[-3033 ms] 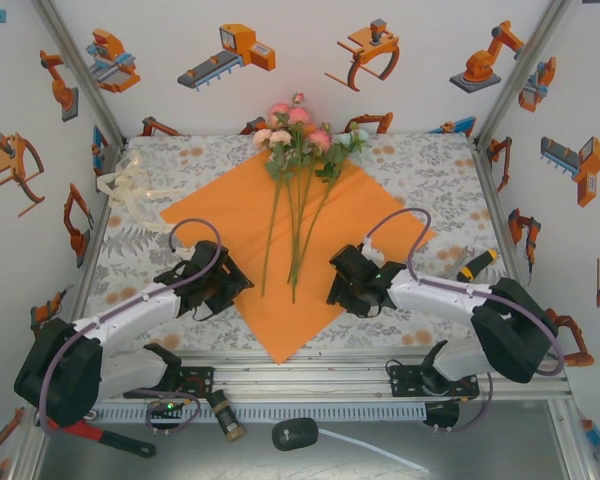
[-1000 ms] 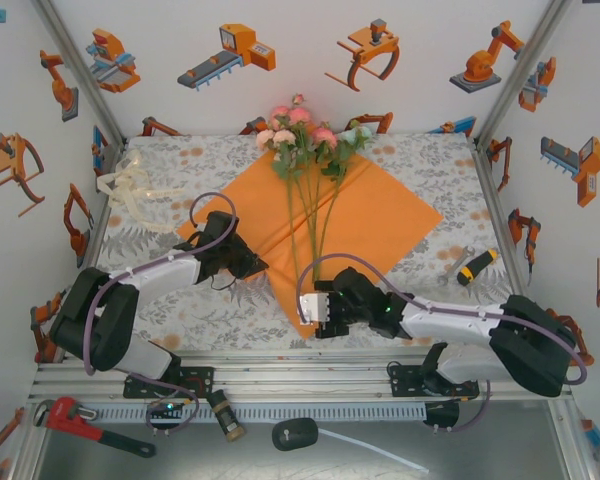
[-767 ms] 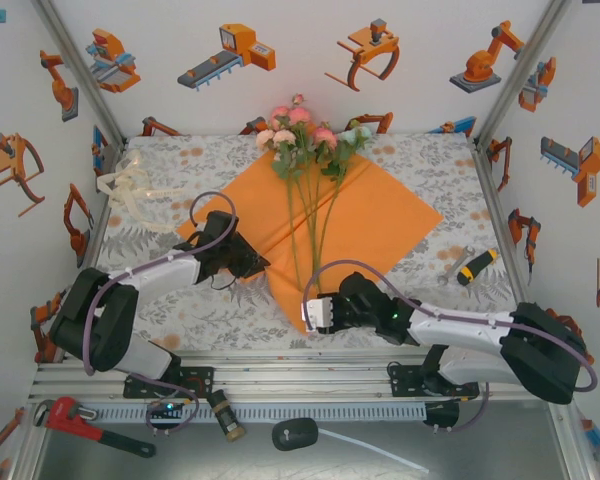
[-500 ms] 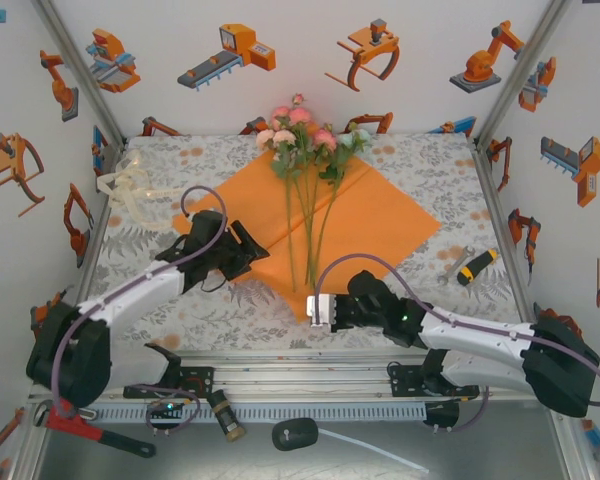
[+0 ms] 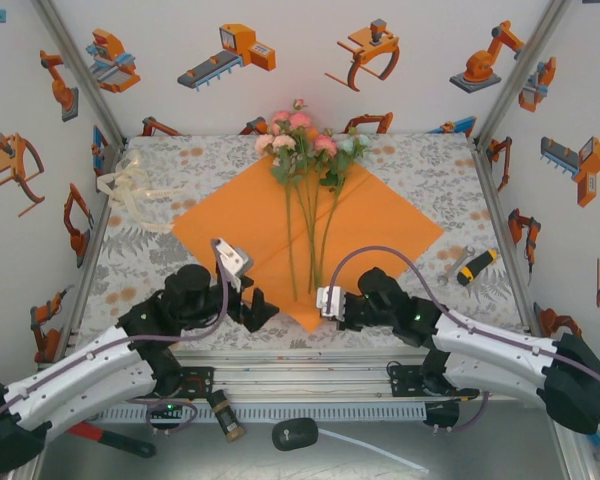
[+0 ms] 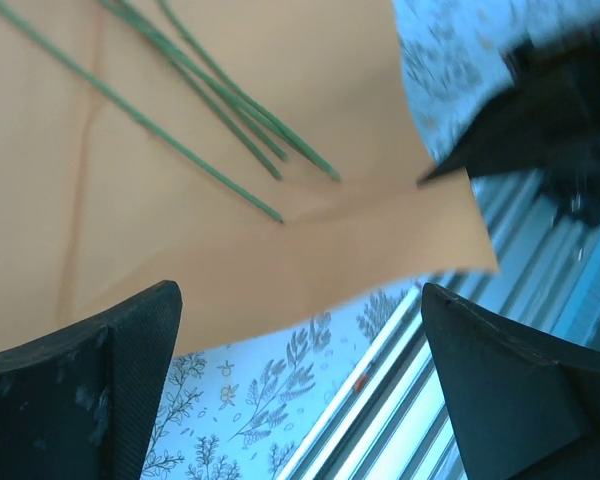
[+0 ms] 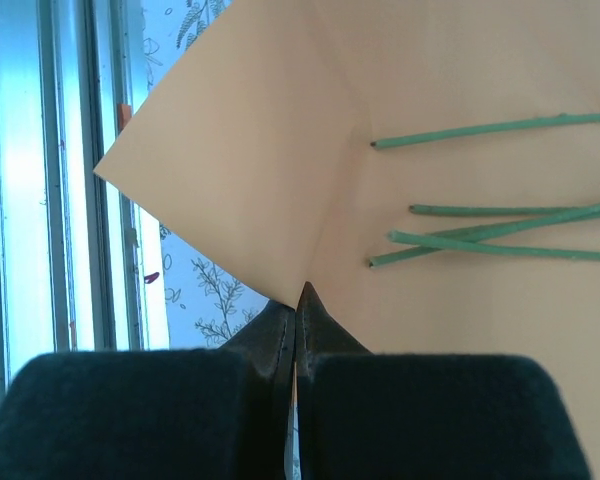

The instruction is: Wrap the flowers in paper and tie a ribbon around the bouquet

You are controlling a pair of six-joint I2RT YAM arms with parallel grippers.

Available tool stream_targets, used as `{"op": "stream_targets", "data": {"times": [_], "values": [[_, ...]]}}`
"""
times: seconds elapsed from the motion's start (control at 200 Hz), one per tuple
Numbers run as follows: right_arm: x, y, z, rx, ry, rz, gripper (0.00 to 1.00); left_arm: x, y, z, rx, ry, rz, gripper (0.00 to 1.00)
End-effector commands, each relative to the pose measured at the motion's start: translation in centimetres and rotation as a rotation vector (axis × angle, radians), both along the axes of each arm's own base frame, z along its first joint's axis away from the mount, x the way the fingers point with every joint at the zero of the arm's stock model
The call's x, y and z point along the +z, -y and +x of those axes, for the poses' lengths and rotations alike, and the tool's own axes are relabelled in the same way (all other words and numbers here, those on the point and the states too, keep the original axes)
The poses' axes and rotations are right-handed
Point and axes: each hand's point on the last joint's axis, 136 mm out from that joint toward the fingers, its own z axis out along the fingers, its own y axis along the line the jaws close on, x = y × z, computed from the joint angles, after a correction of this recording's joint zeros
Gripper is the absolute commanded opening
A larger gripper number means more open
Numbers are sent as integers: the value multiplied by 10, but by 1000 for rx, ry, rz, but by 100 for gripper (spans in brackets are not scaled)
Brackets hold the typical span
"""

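Observation:
The orange paper (image 5: 370,215) lies as a diamond on the table, with a crease rising at its near corner. The flowers (image 5: 298,142) lie on it, pink and cream heads at the far corner and green stems (image 5: 312,240) running toward me. My right gripper (image 5: 325,308) is shut on the paper's near edge; in the right wrist view the fingertips (image 7: 298,300) pinch the sheet (image 7: 450,330) just short of the stem ends (image 7: 500,235). My left gripper (image 5: 260,310) hangs open left of that corner, over cloth and paper (image 6: 180,220), holding nothing. The cream ribbon (image 5: 130,188) lies bunched at the far left.
A yellow-and-black screwdriver (image 5: 476,265) lies on the patterned tablecloth (image 5: 430,165) to the right. The aluminium rail (image 5: 300,375) runs along the near edge. Below it lie a red wrench (image 5: 110,437) and a black plug with a white cable (image 5: 296,433).
My left gripper opened, let go of the paper's left side and rose above the table. My right gripper shut on the paper beside its near corner.

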Motion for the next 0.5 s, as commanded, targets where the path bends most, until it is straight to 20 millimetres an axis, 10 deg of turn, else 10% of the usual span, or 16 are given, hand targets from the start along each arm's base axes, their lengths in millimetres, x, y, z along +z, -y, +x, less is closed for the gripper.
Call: {"op": "stream_targets", "data": {"times": [0.0,0.33,0.426,0.496], "values": [[23,2,-1,-9,-18,50,0,-20,5,-11,-92,202,173,97],[18,5,0,0,-31,-2,0,-57,32,27,-28,464,447,97],[18,5,3,-15,-28,-3,23,-63,39,30,-42,426,433,100],[15,6,4,-30,-33,1,38,-70,41,27,-66,374,418,77]]}}
